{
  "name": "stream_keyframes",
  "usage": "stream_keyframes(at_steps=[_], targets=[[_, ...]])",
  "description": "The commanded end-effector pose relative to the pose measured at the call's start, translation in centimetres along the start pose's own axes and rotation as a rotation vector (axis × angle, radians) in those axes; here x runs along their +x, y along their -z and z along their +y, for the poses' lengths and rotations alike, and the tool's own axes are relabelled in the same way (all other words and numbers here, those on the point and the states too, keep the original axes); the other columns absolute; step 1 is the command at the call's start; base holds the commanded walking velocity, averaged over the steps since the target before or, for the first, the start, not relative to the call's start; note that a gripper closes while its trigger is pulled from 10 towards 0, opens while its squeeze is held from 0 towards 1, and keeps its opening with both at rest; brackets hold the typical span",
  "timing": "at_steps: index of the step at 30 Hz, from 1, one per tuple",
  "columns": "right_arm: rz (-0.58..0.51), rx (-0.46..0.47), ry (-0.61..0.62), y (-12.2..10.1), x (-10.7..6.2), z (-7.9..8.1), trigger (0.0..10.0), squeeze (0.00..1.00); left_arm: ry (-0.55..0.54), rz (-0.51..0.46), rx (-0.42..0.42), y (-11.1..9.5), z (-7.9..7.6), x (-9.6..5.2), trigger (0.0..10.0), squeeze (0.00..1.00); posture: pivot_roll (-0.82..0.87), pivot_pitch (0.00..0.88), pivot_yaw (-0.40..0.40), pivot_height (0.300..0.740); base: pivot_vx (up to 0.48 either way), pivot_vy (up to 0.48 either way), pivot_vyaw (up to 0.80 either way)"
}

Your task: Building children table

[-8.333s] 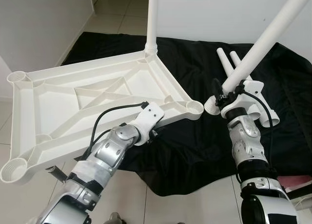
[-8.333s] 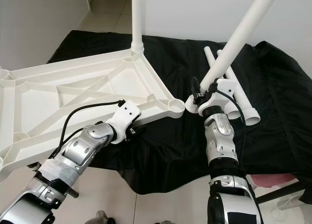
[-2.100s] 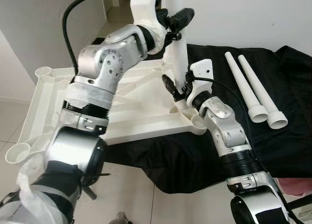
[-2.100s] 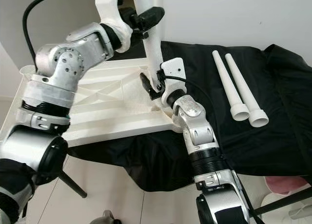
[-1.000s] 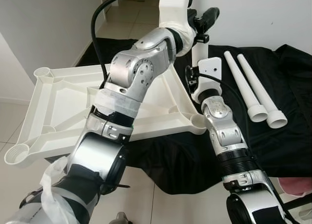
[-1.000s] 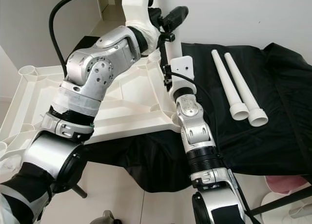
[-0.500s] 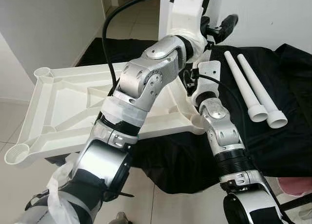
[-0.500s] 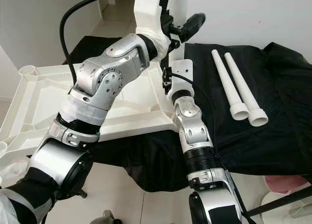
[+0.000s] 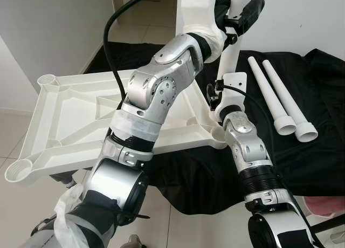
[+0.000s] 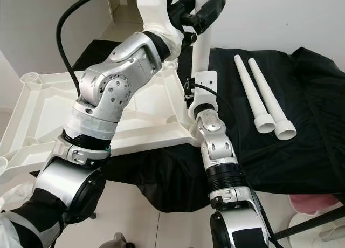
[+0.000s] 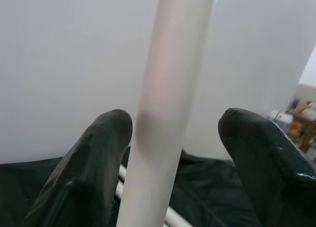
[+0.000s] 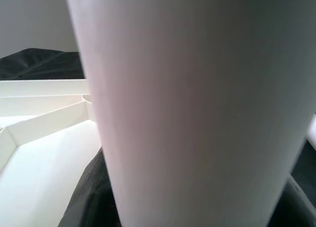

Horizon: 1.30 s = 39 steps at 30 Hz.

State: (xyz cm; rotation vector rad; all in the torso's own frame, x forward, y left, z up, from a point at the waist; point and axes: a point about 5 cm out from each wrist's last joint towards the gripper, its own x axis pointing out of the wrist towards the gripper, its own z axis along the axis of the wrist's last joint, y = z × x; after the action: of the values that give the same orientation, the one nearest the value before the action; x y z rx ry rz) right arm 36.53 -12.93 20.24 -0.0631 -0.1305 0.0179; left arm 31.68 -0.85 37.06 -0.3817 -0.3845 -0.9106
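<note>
Underneath both arms lies the white plastic tabletop, upside down with its ribbed underside showing, resting partly on a black cloth spread over a table. Rising from the tabletop's corner socket nearest the right claw is an upright white table leg. The left arm reaches up and across in front of much of the tabletop, and its left claw sits high on that leg with fingers spread wide, one touching the tube and the other apart from it. Lower down, the right claw is at the base of the same leg, just above the socket; its wrist camera sits pressed close to the white tube, and whether its fingers are closed cannot be told. Beyond the right claw, on the cloth, two loose table legs lie side by side, touching.
</note>
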Motion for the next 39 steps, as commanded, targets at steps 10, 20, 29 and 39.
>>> stream_keyframes(at_steps=[10,20,29,39], targets=[[-0.005,0.034,0.055,0.3,-0.6,-1.3,10.0,0.0,-0.023,0.027,-0.083,2.0,2.2,-3.4,10.0,0.0,-0.04,0.0,0.034,0.74,0.0,0.0,0.0],[0.011,0.135,0.077,1.2,-1.3,-2.1,10.0,0.0,-0.234,0.159,-0.014,5.3,5.6,-5.4,10.0,0.0,-0.06,0.0,0.064,0.74,0.0,0.0,0.0],[-0.022,0.15,0.03,0.8,-1.4,-1.5,10.0,0.0,-0.335,0.193,-0.014,6.8,6.9,-6.7,10.0,0.0,-0.05,0.0,0.061,0.74,0.0,0.0,0.0],[-0.052,0.251,-0.021,0.6,-1.9,-0.7,10.0,0.0,-0.426,0.246,0.019,8.7,8.4,-9.0,10.0,0.0,-0.03,0.0,0.066,0.74,0.0,0.0,0.0]])
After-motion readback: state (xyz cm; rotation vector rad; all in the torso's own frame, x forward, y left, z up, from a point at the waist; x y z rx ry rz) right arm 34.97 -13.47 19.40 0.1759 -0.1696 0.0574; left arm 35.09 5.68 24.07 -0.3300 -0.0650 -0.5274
